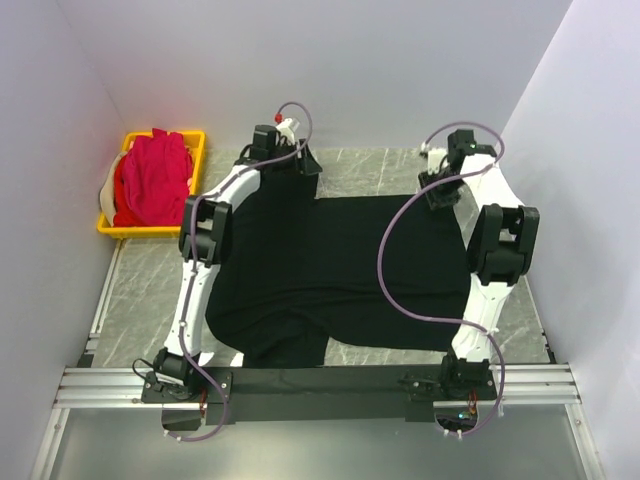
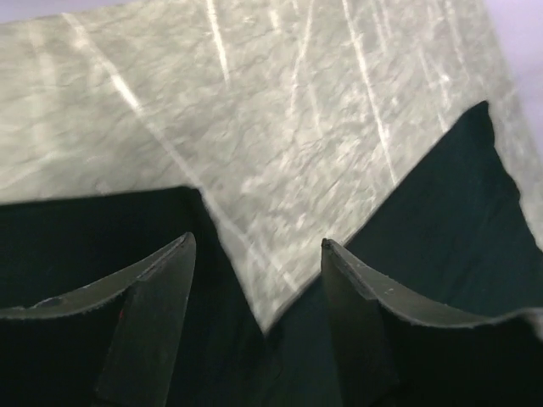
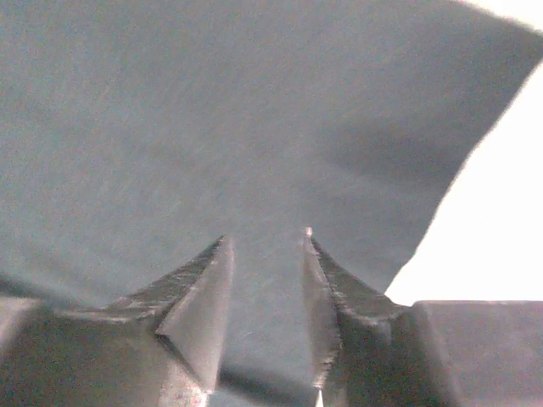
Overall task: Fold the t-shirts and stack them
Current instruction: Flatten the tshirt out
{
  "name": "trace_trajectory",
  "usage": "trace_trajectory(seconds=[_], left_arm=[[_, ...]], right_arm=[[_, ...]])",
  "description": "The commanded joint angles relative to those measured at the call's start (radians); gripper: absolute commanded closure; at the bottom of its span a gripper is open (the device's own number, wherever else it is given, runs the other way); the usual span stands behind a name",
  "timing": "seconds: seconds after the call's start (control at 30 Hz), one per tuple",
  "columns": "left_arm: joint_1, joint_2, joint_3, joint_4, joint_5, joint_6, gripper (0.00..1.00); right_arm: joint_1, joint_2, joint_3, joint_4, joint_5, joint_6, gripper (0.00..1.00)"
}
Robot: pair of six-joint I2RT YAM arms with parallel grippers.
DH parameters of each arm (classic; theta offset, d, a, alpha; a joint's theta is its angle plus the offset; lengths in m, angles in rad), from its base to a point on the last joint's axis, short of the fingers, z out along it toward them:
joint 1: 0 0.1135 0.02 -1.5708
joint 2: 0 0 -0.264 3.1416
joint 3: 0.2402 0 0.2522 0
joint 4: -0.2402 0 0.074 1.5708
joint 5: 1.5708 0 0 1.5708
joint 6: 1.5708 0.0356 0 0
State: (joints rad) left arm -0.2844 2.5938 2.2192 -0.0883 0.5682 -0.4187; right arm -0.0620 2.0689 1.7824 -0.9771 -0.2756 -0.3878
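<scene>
I find the large black cloth t-shirt (image 1: 330,270) spread across the grey marbled surface (image 1: 140,300). Left gripper (image 2: 254,242) released, jaws parted at its far edge; right gripper (image 3: 265,233) released over the cloth. Magenta-pink t-shirts (image 1: 150,185) lie heaped in the yellow plastic crate (image 1: 140,231).

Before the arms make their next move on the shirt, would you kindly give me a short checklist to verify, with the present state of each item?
1. Left gripper released: ok, jaws apart, nothing between them.
2. Right gripper released: ok, jaws apart above the cloth.
3. Large black cloth t-shirt flat on the grey marble table: not ok, its near left part looks bunched.
4. Right arm's purple cable clear of the cloth: cannot tell, it loops over the shirt.
5. Magenta-pink shirts inside the yellow plastic crate: ok, piled unfolded.
</scene>
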Motion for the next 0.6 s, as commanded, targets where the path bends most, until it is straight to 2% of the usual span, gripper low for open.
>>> trace_trajectory(seconds=[0.0, 0.13, 0.3, 0.43, 0.57], left_arm=[[0.042, -0.184, -0.038, 0.018, -0.049, 0.135, 0.33], [0.126, -0.218, -0.018, -0.132, -0.059, 0.176, 0.35], [0.166, -0.293, -0.114, -0.286, -0.125, 0.343, 0.35], [0.183, -0.325, -0.182, -0.314, -0.159, 0.399, 0.31], [0.202, -0.307, -0.184, -0.335, -0.176, 0.396, 0.3]], right_arm=[[-0.019, 0.036, 0.136, 0.095, 0.091, 0.004, 0.54], [-0.028, 0.117, 0.258, 0.103, 0.159, -0.002, 0.53], [-0.051, 0.197, 0.315, 0.127, 0.222, -0.039, 0.53], [-0.071, 0.229, 0.319, 0.19, 0.23, -0.023, 0.5], [-0.075, 0.273, 0.336, 0.254, 0.266, 0.004, 0.49]])
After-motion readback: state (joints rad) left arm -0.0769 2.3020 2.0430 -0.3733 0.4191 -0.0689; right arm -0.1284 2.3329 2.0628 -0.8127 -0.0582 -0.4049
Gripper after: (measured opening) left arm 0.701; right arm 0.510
